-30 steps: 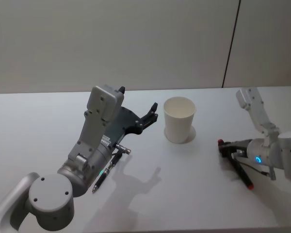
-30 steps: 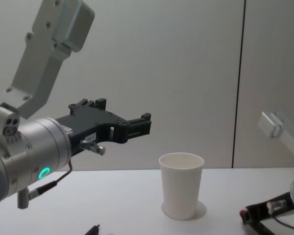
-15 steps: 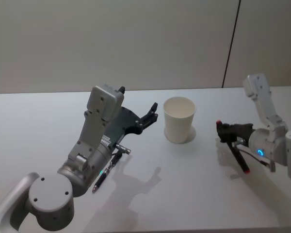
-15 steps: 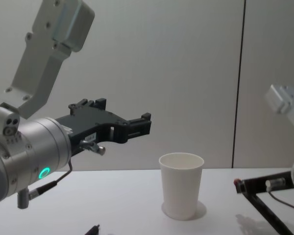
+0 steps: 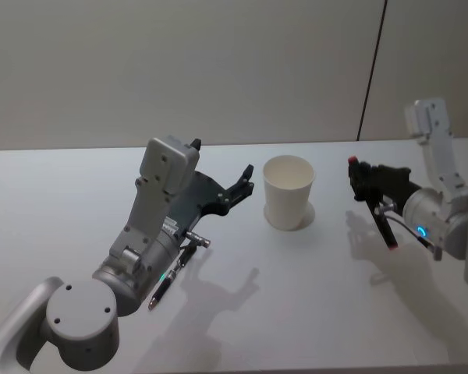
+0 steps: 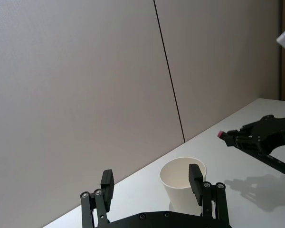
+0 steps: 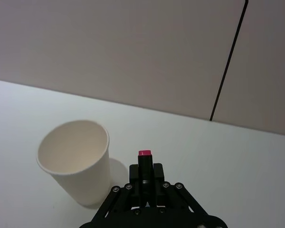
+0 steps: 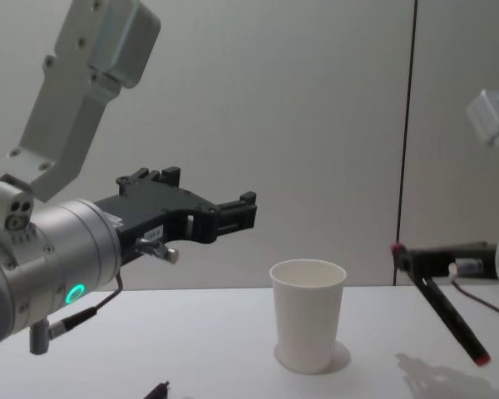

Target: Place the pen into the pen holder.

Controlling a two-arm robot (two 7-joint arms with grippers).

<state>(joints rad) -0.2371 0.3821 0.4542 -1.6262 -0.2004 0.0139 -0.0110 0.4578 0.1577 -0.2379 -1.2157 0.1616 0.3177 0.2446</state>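
The white table runs across the scene in front of a plain wall.

The left arm is raised over the table's left half. The left gripper hangs in the air to the left of the pen holder, its tips pointing toward it. In the left wrist view its fingers stand wide apart with nothing between them, and the cup shows beyond the gap.

The right arm reaches in from the right side. The right gripper is above the table, to the right of the pen holder and clear of it, and its jaws are clamped on the pen. From the chest view the right gripper sits at about the height of the cup's rim.

The pen holder, a white paper cup, stands upright on the table between the two grippers, and its mouth is open.

The pen is black with red at both ends. It is gripped near its upper end, and its shaft slants down and away from the cup, lifted off the table with its shadow below.

A second pen, dark, lies flat on the table partly under the left arm.
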